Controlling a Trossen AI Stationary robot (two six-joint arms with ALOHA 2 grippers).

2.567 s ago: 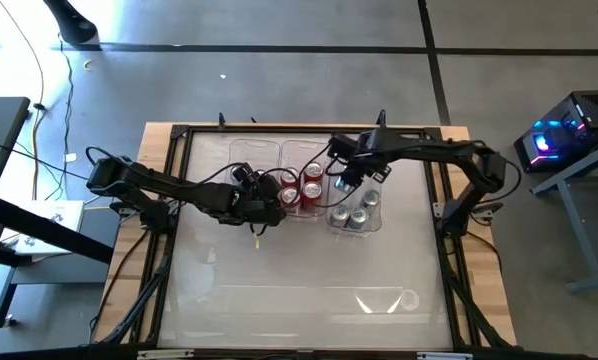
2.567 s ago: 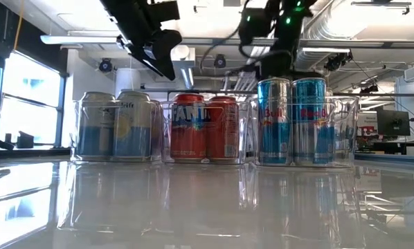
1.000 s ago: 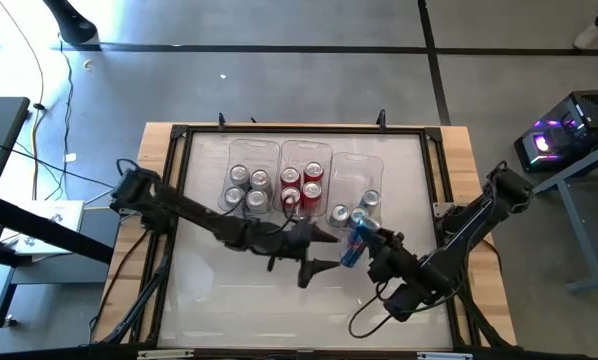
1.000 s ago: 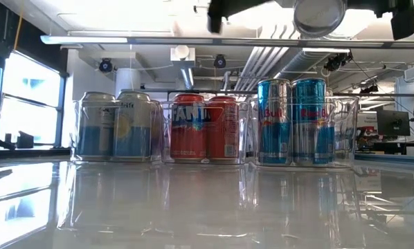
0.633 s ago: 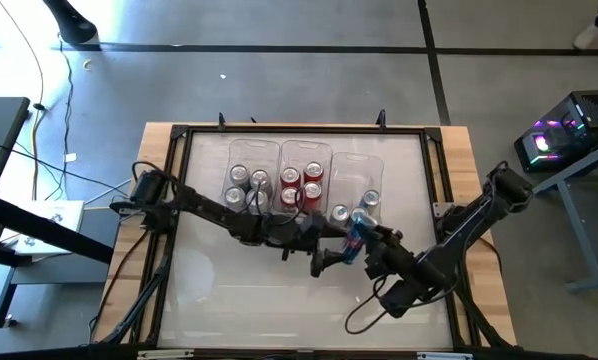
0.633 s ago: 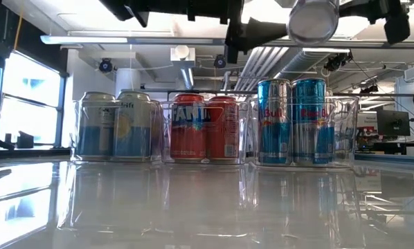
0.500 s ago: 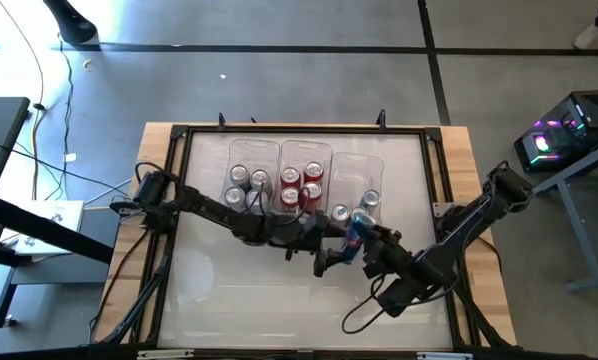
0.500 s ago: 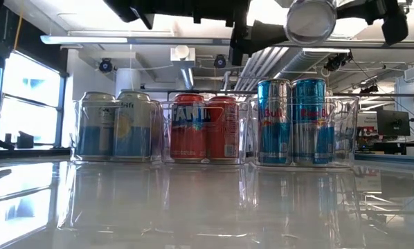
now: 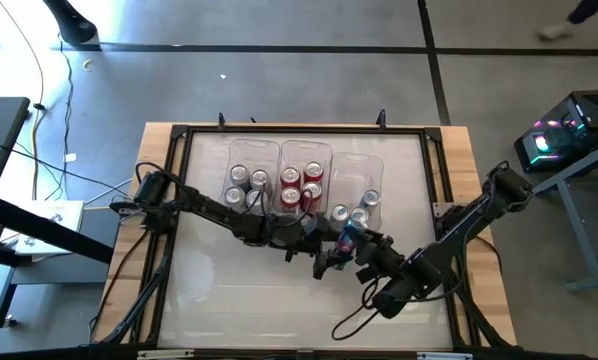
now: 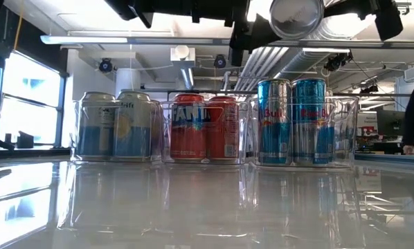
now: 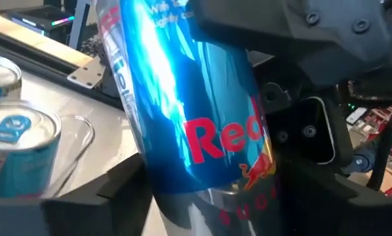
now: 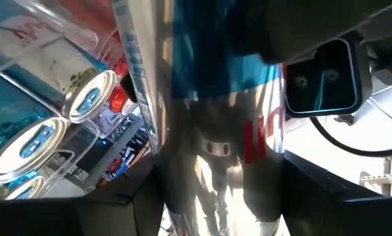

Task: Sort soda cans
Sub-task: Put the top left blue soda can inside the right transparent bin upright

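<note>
Right gripper is clamping a blue can on its side, right of centre in the high view, apparently offering it across. Left gripper is straddling it, jaws apart, likely taking it over. Bins above are holding sorted cans.

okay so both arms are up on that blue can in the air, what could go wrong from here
Handover slip: the blue can hangs tilted above the table, the right gripper holding it while the left gripper closes around it. A badly timed release could drop it.

Collision: both grippers crowd one small can, so fingers may clash.

Knock-over: the right bin with its blue cans sits just behind, within reach of a swing.
</note>
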